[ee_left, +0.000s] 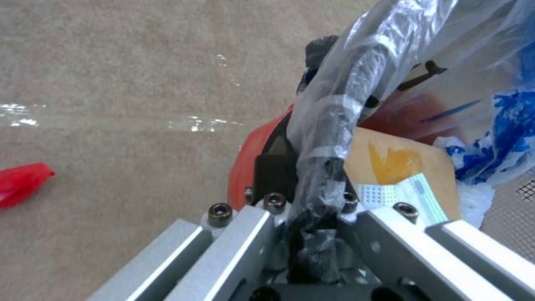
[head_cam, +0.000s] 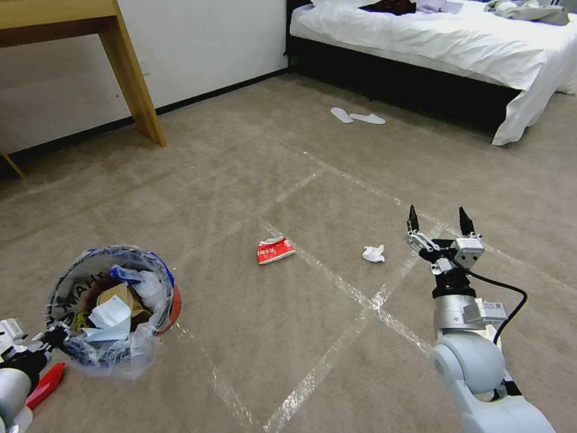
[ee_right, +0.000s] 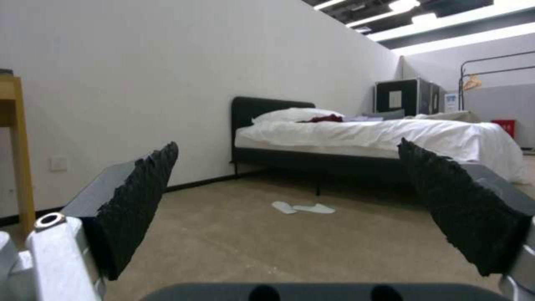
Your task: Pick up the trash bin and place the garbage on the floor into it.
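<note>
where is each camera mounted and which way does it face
Head: high on the robot, facing down at the floor; both arms show.
Left wrist: on the left gripper, shut on the trash bin rim.
Right wrist: low, level toward the bed, through the open right gripper.
Head and right wrist share bed and slippers.

The head view looks down and forward over the floor [head_cam: 288, 174] to the bed [head_cam: 457, 42]. The left wrist view sits tight against the bin [ee_left: 262, 142] rim. The right wrist view looks low and level, sharing bed [ee_right: 379, 133] and slippers [ee_right: 304, 207] with the head view.
</note>
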Robot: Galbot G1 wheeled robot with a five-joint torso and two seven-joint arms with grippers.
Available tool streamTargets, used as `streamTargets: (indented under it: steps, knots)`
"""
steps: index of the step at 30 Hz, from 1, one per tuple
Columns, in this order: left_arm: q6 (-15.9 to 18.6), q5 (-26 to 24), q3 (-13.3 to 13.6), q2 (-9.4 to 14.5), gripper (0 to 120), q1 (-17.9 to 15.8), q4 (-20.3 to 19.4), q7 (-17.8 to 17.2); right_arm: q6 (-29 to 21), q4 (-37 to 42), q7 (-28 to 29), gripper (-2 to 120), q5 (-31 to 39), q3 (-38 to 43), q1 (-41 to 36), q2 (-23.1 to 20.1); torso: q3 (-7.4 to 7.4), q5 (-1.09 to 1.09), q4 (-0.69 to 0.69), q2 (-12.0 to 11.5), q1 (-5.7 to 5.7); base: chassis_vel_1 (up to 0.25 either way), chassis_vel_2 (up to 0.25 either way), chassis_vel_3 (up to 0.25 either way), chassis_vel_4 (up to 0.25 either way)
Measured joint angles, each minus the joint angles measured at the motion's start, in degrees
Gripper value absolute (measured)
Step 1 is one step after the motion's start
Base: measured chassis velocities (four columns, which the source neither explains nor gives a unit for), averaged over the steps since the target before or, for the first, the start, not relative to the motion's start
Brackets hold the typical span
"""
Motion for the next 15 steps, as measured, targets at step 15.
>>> streamTargets:
  steps: [15]
  knots:
    - [-0.04, 0.2, 0.14, 0.13, 0, -0.16, 0.12, -0.08, 0.32, -1.02, 0.38, 100, 0.87, -1.39, 0.86, 0.62, 0.01, 0.0, 0.0, 0.0, 0.01, -0.096, 0.096, 0.091, -0.099]
